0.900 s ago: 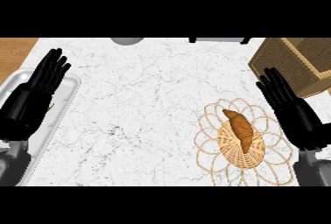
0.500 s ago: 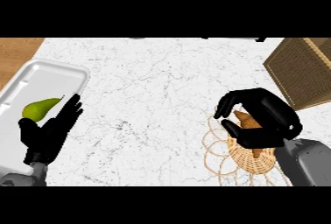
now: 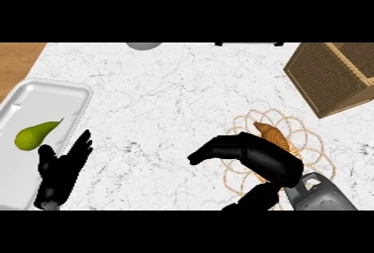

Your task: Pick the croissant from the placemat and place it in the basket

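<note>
**Right hand arched over the croissant on its placemat**

The golden-brown croissant (image 3: pixel 272 134) lies on the round, looping woven wicker placemat (image 3: pixel 310 138), at the right of the white marbled worktop (image 3: pixel 168 94). Only its upper end shows; the rest is hidden under the robot's black right hand (image 3: pixel 252 155), which comes in from the lower right on a grey forearm (image 3: pixel 321 195). That hand is bent over the pastry with its fingers curled down and pointing to the left, past the placemat's left edge. Whether the fingers actually clasp the croissant cannot be told, since the hand covers the place where they would meet it.

The brown woven rectangular basket (image 3: pixel 332 74) stands at the upper right of the worktop, apart from the placemat and tilted in the view, with its open top showing.

At the left, a white rectangular tray (image 3: pixel 36 99) holds a green pear (image 3: pixel 33 136) with its stem end pointing up and to the right. The robot's black left hand (image 3: pixel 62 170) rests at the tray's lower right corner, fingers straight and spread, holding nothing; its fingertips lie just below and to the right of the pear, not touching it.
</note>
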Controlling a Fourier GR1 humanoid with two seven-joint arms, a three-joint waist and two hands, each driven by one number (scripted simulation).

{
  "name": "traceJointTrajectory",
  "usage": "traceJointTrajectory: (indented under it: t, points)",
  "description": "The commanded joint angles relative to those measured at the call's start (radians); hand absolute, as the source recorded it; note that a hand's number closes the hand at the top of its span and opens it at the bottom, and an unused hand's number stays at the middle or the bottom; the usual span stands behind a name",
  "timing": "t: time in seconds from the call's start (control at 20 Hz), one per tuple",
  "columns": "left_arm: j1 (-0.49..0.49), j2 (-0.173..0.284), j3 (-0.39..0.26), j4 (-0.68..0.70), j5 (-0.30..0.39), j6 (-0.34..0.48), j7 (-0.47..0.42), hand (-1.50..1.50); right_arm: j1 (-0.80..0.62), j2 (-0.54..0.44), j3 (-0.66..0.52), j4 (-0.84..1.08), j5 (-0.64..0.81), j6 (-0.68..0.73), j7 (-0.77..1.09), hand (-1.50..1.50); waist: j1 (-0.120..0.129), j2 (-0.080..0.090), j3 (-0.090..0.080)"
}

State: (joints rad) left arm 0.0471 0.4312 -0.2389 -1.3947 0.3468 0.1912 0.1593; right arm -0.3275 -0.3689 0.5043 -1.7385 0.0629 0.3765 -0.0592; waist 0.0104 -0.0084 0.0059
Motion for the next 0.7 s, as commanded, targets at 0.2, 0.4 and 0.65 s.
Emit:
traceJointTrajectory:
  t: [0.2,0.4,0.65]
  points:
    - [0.054,-0.015,-0.012,0.037,-0.009,0.014,0.024,0.00,-0.246,-0.213,-0.078,-0.099,0.316,0.003,0.174,-1.50,-0.013,0.000,-0.009]
    - [0.005,-0.025,-0.005,0.071,-0.017,0.015,0.039,0.00,-0.383,-0.331,-0.150,-0.142,0.239,0.209,0.242,-1.50,-0.023,0.004,-0.009]
    - [0.028,-0.031,-0.019,0.026,-0.036,0.036,0.058,0.00,-0.534,-0.443,-0.205,-0.108,0.087,0.486,0.319,-1.50,-0.016,0.003,-0.010]
